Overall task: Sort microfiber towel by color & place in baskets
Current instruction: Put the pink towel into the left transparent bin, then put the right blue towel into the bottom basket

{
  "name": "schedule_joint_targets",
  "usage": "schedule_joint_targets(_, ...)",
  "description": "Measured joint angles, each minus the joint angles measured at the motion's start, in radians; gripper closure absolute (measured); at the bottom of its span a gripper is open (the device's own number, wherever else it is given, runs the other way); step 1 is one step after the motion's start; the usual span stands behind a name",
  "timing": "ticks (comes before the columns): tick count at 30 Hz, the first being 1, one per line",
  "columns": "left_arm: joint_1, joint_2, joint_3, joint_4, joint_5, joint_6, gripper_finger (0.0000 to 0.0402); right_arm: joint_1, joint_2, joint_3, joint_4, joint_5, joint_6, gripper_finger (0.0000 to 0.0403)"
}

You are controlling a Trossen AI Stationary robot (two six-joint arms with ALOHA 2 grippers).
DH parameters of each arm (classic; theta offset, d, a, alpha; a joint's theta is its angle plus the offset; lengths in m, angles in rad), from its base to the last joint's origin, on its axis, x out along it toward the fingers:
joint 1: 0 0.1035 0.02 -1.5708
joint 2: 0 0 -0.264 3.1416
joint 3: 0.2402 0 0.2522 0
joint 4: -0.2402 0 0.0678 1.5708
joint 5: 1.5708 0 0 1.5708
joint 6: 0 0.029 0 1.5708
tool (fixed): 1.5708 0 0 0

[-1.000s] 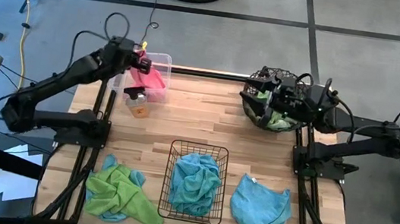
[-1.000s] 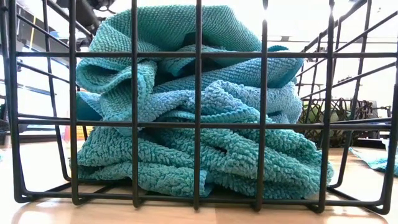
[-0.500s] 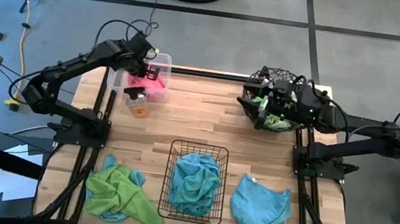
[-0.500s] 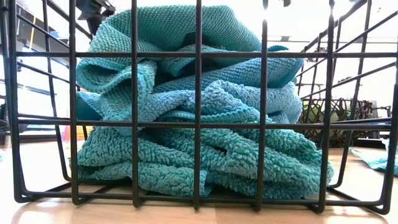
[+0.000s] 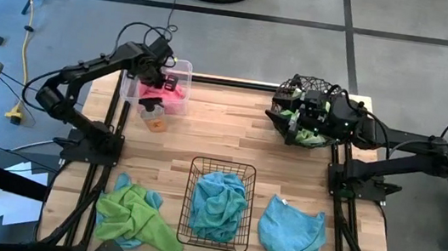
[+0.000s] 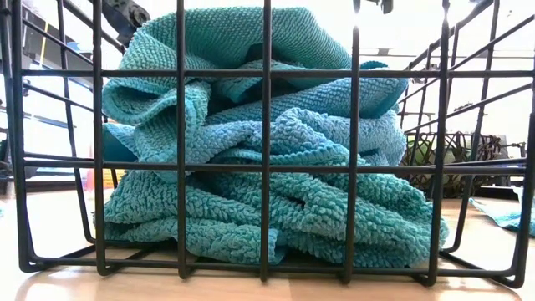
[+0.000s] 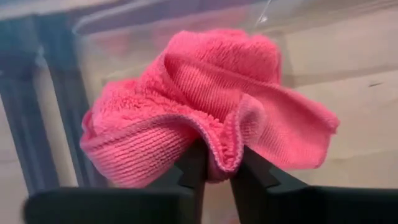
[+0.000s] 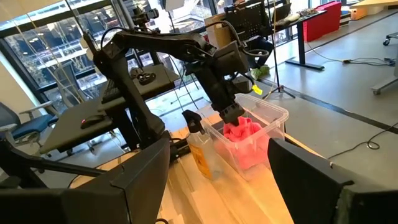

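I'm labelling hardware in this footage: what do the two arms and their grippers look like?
Both arms are dark, jointed links with black cables looping along them. The left gripper has two flat dark fingers; the right gripper shows broad black angular fingers.

High view: I look straight down on the whole bench [image 5: 288, 159].
Low view: I sit at bench height, pressed against the black wire-grid basket [image 6: 266, 167].
Left wrist: very close on the pink towel [image 7: 205, 106] ahead of the left hand [image 7: 214, 180].
Right wrist: I face across to the clear tub [image 8: 264, 124], shared with the high view.
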Motion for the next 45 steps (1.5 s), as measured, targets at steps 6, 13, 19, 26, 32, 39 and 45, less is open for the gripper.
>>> schedule_joint_targets(6,0.007,-0.005,0.014,0.001,0.05,-0.051,0.0279,0.0,0.0,0.0,0.0,0.0,0.0,0.0132)
schedule_joint_targets(13,0.011,-0.01,0.147,-0.025,0.099,-0.05,0.0224,0.0,0.0,0.0,0.0,0.0,-0.009,0.0132)
schedule_joint_targets(19,0.011,-0.01,0.307,-0.03,0.1,-0.012,0.0214,0.0,0.0,0.0,0.0,0.0,-0.042,0.0132)
schedule_joint_targets(26,-0.018,-0.01,0.438,-0.155,0.127,-0.016,0.0213,0.0,0.0,0.0,0.0,-0.003,-0.053,0.0132)
schedule_joint_targets(32,-0.149,-0.091,0.45,-0.157,0.275,-0.016,0.0213,0.0,-0.013,0.0,0.0,-0.055,-0.101,0.0132)
schedule_joint_targets(39,-0.501,-0.234,0.427,0.075,0.165,0.0,0.0213,0.0,-0.065,0.0,-0.004,-0.207,-0.109,0.0132)
schedule_joint_targets(45,-0.786,-0.334,0.242,0.4,0.087,-0.01,0.0213,0.01,-0.086,0.0,-0.102,-0.475,-0.022,0.0132)
